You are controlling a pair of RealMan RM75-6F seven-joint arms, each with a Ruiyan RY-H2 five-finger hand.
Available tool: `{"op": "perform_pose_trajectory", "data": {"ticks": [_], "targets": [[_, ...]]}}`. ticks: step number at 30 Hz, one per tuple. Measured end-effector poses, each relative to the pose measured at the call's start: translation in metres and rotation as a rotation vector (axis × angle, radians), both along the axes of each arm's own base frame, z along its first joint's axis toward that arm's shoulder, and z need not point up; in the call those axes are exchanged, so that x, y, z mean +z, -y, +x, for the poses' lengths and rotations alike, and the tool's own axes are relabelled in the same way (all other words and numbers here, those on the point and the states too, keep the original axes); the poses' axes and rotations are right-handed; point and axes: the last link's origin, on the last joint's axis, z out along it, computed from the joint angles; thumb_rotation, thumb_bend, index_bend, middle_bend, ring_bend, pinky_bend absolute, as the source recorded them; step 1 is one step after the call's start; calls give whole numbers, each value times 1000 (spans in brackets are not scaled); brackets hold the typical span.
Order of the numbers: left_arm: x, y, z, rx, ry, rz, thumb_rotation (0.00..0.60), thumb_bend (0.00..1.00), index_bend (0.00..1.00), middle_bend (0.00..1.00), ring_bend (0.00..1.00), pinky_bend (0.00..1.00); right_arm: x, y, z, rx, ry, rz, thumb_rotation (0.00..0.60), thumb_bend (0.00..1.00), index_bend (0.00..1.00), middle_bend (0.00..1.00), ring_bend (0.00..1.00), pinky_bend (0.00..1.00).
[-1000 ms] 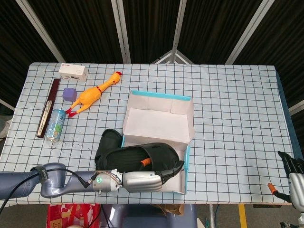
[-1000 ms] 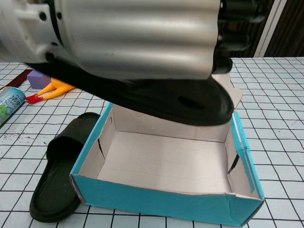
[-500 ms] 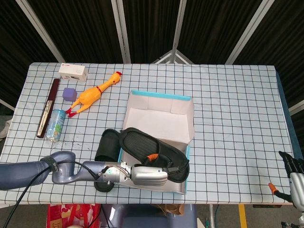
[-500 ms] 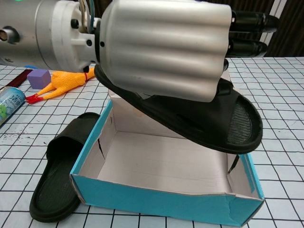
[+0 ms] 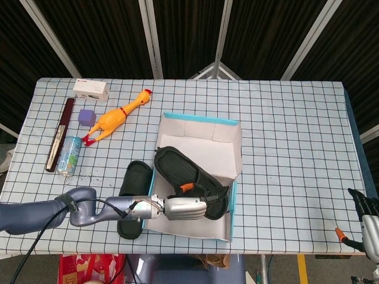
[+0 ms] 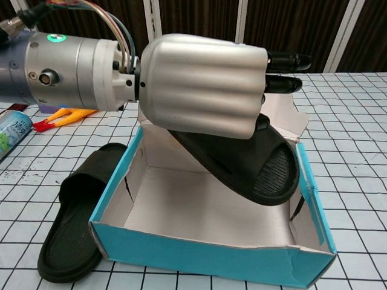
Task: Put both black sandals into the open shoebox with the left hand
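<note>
Nearest me, my left hand (image 6: 202, 87) with its silver ribbed back reaches in from the left over the open turquoise cardboard shoebox (image 5: 232, 204), and I see its dark fingers (image 6: 285, 60) wrapped around one black rubber slide sandal (image 6: 260, 169), holding it tilted above the box with its far end up toward the raised lid and its low end down near the box's right wall; the sole does not touch the box floor. The second black rubber slide sandal (image 5: 133, 195) lies flat on the checked white surface (image 5: 296, 148), just beside the box's left wall, outside it. My right hand (image 5: 366, 216) sits at the lower right edge of the head view, well apart from everything, and I cannot tell from here how its fingers lie. Further out on the left side of the surface I see a pale blue printed drink can (image 5: 69, 155) lying on its side, next to a long dark flat bar (image 5: 60, 135). Beyond those are a small purple cube (image 5: 87, 116) and a yellow rubber chicken toy (image 5: 118, 116) stretched diagonally, and farthest back on the left a small white carton (image 5: 91, 90) near the far edge
</note>
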Motion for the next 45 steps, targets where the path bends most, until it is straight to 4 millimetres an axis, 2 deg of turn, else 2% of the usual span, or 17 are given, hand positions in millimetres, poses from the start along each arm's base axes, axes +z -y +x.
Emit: {"op": "perform_pose_trajectory", "data": {"ticks": [6,15,22,25,27,29,34,38,42,45], "targets": [[-10,6,-6,90,35,-27,600,486,491,654,215,150,0,0,-1,-3,0,1,600,254,84,118,144,87],[-20,24,6,180,109,-42,600,516,490,666,215,150,1,0,-1,-3,4,-3,600,254,84,118,144,87],[-28,34,7,273,122,-29,600,513,486,677,216,150,2,-1,-1,-2,8,-3,600,254,84,118,144,87],[-31,37,6,327,129,-25,600,466,477,670,216,150,3,-1,-2,-6,9,-7,600,254,84,118,144,87],[-32,39,6,364,137,-21,600,415,454,635,216,150,3,-1,-2,-6,10,-6,600,253,84,118,144,87],[-30,40,6,408,156,-30,600,405,420,585,216,150,3,-2,-2,-4,10,-5,600,253,84,118,144,87],[-7,44,7,552,291,-83,600,385,319,480,214,149,4,-2,-2,0,12,-8,600,254,84,118,144,87],[27,46,-2,713,453,-151,600,356,281,440,210,149,3,-2,-2,-1,11,-5,600,254,84,118,144,87],[68,41,-30,880,600,-160,600,344,256,404,193,139,2,-1,-1,-1,7,1,600,254,84,118,144,87],[89,38,-53,990,656,-165,600,318,224,355,166,121,1,-2,1,2,4,3,600,254,84,118,144,87]]}}
